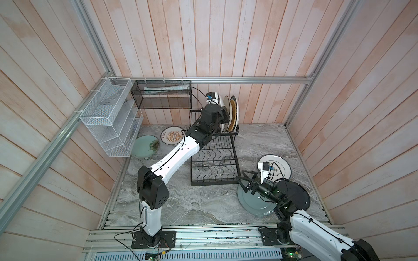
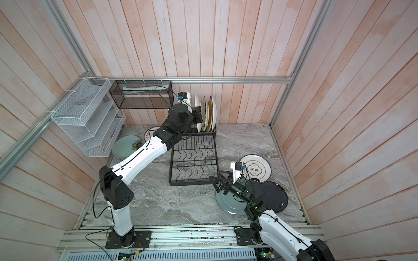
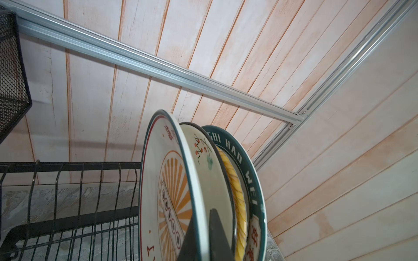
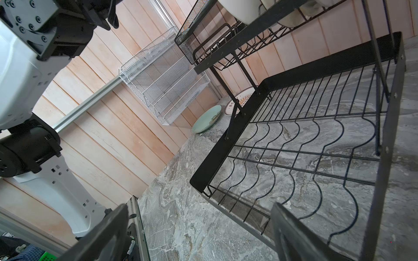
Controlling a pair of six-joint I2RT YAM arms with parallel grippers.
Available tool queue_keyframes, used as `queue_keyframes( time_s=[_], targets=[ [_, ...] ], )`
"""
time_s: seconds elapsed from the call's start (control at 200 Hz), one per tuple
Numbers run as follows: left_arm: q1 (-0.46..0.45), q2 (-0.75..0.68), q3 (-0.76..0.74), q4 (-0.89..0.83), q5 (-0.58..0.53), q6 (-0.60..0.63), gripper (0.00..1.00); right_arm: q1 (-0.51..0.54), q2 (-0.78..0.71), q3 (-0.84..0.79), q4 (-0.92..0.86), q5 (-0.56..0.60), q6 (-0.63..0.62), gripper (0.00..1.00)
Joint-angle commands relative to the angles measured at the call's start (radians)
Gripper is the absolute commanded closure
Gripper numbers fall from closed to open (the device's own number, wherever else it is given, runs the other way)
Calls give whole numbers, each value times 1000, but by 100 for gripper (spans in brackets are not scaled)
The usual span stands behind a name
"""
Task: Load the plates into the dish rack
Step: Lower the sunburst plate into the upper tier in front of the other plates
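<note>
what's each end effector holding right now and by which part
The left end effector pinches the rim of the white sunburst plate, standing in the dish rack. The right end effector is open and holds nothing.

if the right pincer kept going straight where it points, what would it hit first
Probably the low front rim of the rack, close ahead of the open right pincer; height is hard to judge.

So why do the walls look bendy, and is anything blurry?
In both top views the wall planks fan and bow outward: a wide lens. In the left wrist view the left gripper, pinching the sunburst plate, is soft. In the right wrist view the open right gripper blurs; the dish rack is sharp.
</note>
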Motion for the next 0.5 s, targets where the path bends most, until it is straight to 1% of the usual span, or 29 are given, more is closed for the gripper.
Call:
queue_keyframes(
  time_s=[0.0, 0.495],
  targets=[
    [2, 16, 44, 22, -41, 30, 100, 8, 1, 30, 20, 11, -5, 2],
    [-5, 89, 109, -55, -98, 98, 100, 9, 5, 32, 18, 13, -7, 2]
  ],
)
